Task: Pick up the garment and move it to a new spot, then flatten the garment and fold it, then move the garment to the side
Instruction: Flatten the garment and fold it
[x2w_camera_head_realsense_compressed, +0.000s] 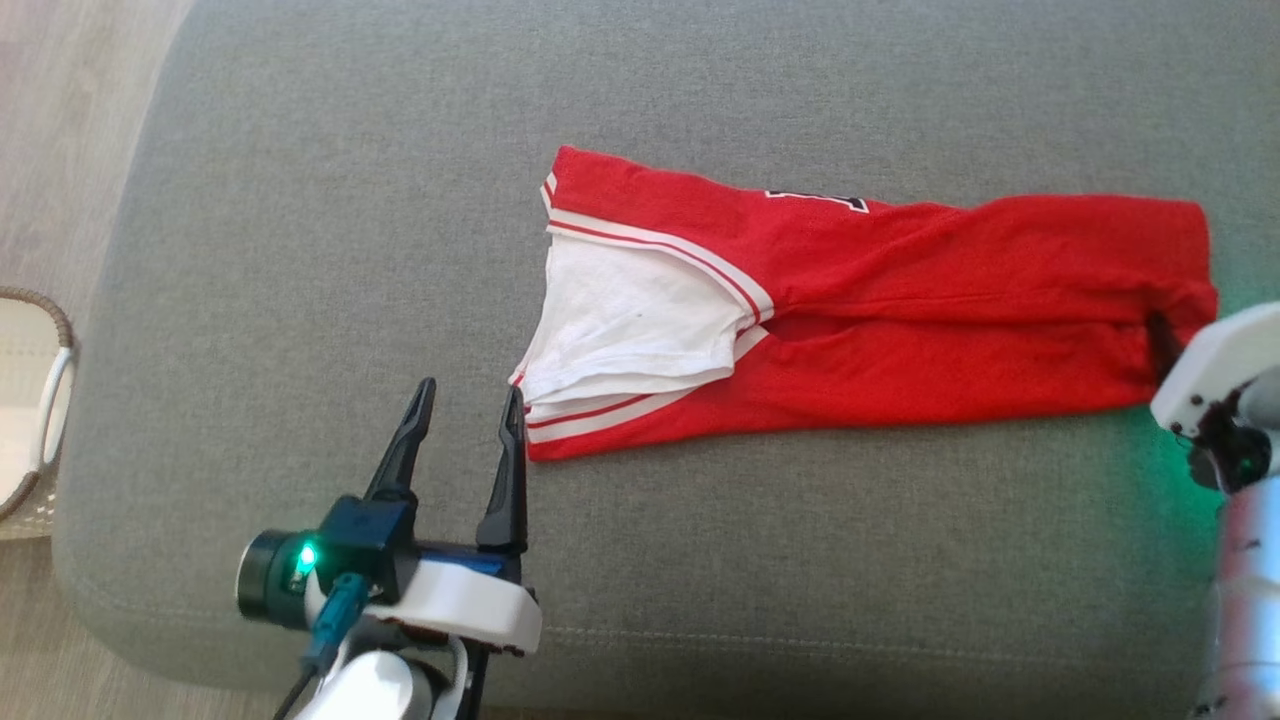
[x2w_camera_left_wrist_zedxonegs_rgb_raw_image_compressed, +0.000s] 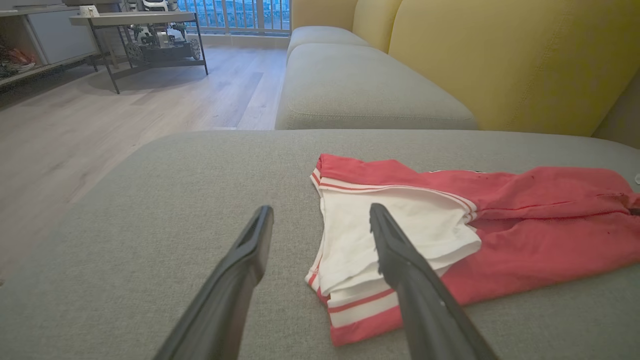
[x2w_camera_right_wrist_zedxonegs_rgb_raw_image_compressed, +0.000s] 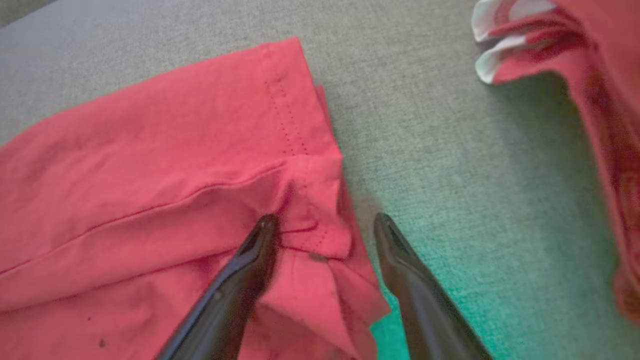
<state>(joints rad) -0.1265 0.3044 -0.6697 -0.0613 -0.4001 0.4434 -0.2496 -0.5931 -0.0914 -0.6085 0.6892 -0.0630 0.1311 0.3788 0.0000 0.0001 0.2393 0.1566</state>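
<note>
A red garment (x2w_camera_head_realsense_compressed: 900, 300) with white striped trim and a white inner layer lies folded into a long band across the grey sofa cushion (x2w_camera_head_realsense_compressed: 300, 250). My left gripper (x2w_camera_head_realsense_compressed: 472, 392) stands open just left of the garment's trimmed end, its right finger beside the white edge (x2w_camera_left_wrist_zedxonegs_rgb_raw_image_compressed: 350, 240). In the left wrist view, the left gripper (x2w_camera_left_wrist_zedxonegs_rgb_raw_image_compressed: 321, 210) holds nothing. My right gripper (x2w_camera_right_wrist_zedxonegs_rgb_raw_image_compressed: 325, 220) is open at the garment's right hem corner (x2w_camera_right_wrist_zedxonegs_rgb_raw_image_compressed: 310, 200). Its left finger rests on the red fabric and its right finger is over bare cushion. In the head view, one dark right finger (x2w_camera_head_realsense_compressed: 1160, 340) pokes into the hem.
A woven basket (x2w_camera_head_realsense_compressed: 40, 400) stands on the wooden floor left of the cushion. The yellow sofa back (x2w_camera_left_wrist_zedxonegs_rgb_raw_image_compressed: 500, 60) rises behind, with another grey seat (x2w_camera_left_wrist_zedxonegs_rgb_raw_image_compressed: 350, 85) beyond. More red fabric with white trim (x2w_camera_right_wrist_zedxonegs_rgb_raw_image_compressed: 600, 100) shows at the right wrist view's upper right.
</note>
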